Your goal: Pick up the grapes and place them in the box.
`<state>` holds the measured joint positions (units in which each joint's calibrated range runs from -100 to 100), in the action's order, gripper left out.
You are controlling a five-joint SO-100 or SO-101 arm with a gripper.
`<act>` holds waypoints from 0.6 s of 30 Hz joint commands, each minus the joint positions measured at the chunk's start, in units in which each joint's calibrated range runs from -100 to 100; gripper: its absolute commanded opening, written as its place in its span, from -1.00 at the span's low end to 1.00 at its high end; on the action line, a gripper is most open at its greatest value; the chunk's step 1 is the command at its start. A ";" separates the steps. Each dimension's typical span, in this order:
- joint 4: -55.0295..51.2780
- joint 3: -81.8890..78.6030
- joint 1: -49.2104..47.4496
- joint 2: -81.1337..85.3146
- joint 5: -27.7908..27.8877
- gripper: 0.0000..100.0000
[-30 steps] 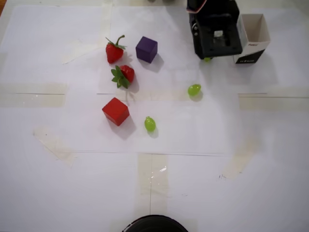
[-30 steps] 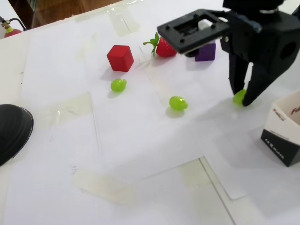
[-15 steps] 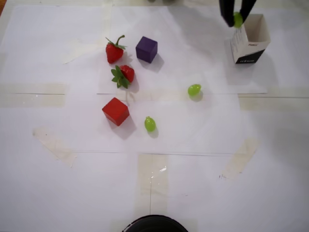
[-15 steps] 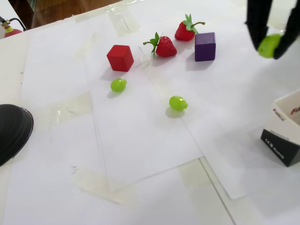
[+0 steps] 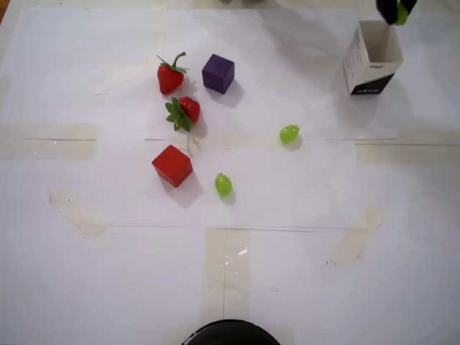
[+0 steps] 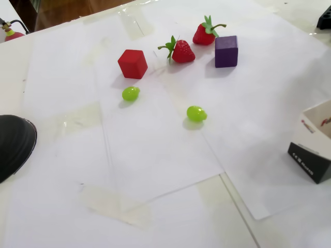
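- Gripper, overhead view: dark fingers at the top right edge, clamped on a small glossy light-green oval grape; mostly cut off by the frame edge. Positioned just above the mouth of the box as seen from overhead; height over it not determinable. Not visible in the fixed view.
- Small tall white paper carton with a square mouth and a black band at its base: upright at the top right of the overhead view, mouth open; interior contents not determinable. In the fixed view, cropped at the right edge.
- Second light-green grape: on the white paper sheet, mid-table, well apart from the carton.
- Third light-green grape: on the paper, near the red cube, not touching.
- Two red strawberries with green leaves: close together, between the red cube and the purple cube.
- Dark rounded object: at the bottom edge of the overhead view; identity not determinable.
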<state>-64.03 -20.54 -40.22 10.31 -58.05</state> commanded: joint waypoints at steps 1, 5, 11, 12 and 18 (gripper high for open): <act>6.19 -4.91 -0.36 3.53 -0.39 -0.94; 7.82 -6.91 -0.22 3.27 -0.39 -0.85; 13.21 -7.37 0.30 3.19 1.95 -0.58; 14.03 -7.37 0.30 3.19 2.05 -0.57; 13.70 -4.46 0.96 3.44 1.76 -0.55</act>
<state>-51.15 -27.87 -40.22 10.31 -56.48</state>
